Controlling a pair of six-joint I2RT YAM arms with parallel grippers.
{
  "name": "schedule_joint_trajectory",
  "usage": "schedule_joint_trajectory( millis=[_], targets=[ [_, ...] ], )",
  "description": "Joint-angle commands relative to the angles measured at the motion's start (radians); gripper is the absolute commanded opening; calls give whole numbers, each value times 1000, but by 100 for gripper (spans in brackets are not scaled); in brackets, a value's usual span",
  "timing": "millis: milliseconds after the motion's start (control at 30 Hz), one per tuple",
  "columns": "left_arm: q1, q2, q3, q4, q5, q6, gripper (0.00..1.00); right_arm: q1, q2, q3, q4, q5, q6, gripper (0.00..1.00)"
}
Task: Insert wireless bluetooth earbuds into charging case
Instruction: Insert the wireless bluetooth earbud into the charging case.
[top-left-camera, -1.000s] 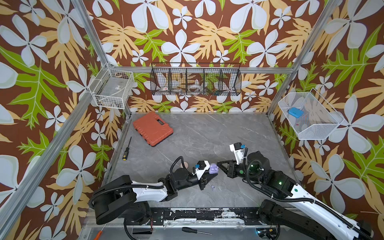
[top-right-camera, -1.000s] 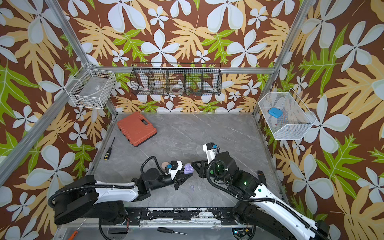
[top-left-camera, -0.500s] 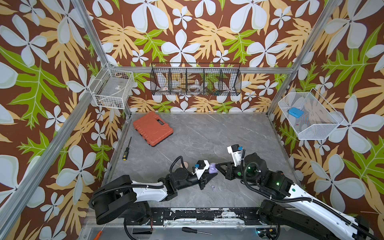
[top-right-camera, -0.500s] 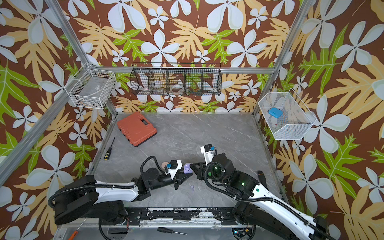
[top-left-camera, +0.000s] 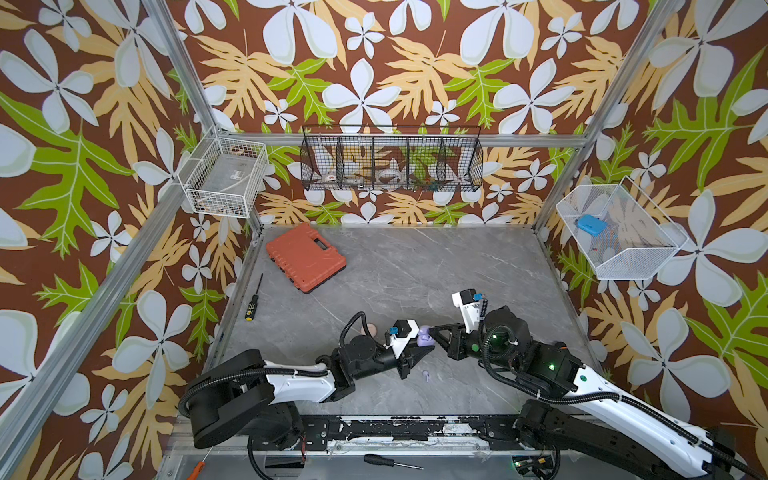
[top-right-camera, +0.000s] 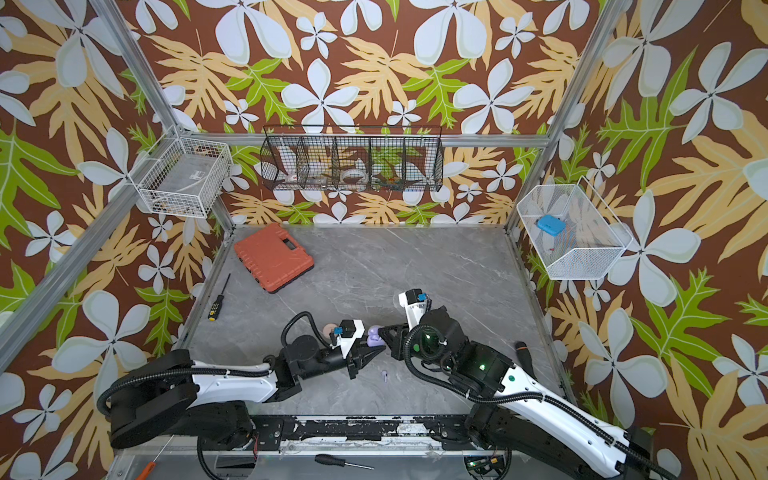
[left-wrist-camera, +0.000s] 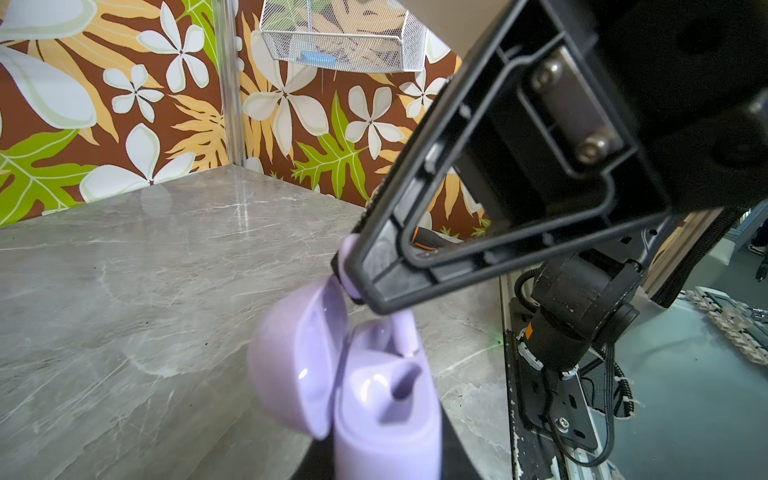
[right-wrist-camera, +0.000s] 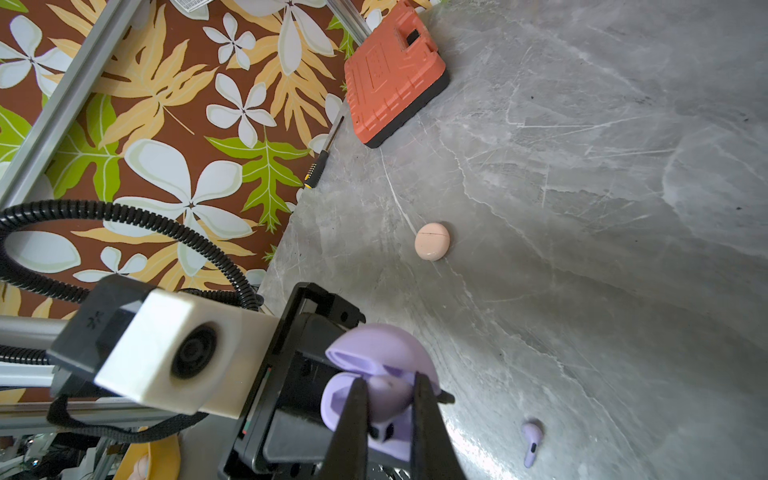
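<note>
My left gripper (top-left-camera: 417, 354) (left-wrist-camera: 386, 453) is shut on the lavender charging case (top-left-camera: 424, 336) (left-wrist-camera: 386, 411), holding it with its lid (left-wrist-camera: 297, 365) swung open. My right gripper (top-left-camera: 433, 331) (right-wrist-camera: 390, 401) is shut on a lavender earbud (right-wrist-camera: 388, 395) (left-wrist-camera: 405, 332), whose stem is at the case's far socket. The near socket (left-wrist-camera: 401, 384) is empty. A second lavender earbud (top-left-camera: 427, 375) (right-wrist-camera: 532, 440) lies on the table just in front of the grippers. A closed pale pink case (top-left-camera: 371, 330) (right-wrist-camera: 432, 242) sits behind the left wrist.
An orange tool case (top-left-camera: 305, 257) lies at the back left, with a black-and-yellow screwdriver (top-left-camera: 252, 298) along the left edge. Wire baskets hang on the left (top-left-camera: 226, 176), back (top-left-camera: 390, 160) and right (top-left-camera: 619, 232) walls. Another screwdriver (top-left-camera: 388, 461) lies below the front rail.
My right gripper has moved left with the earbud, closing in on the open case. The left arm and case have stayed put.
</note>
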Motion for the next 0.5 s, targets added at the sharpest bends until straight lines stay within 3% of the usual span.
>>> schedule_joint_trajectory(
  millis=[0,467],
  targets=[
    [3,0,2,48,12,11,0,3,2,0,16,12,-3,12],
    [4,-8,-3,64,4,27,0,32,10,-5,9,36,-10,13]
  ],
)
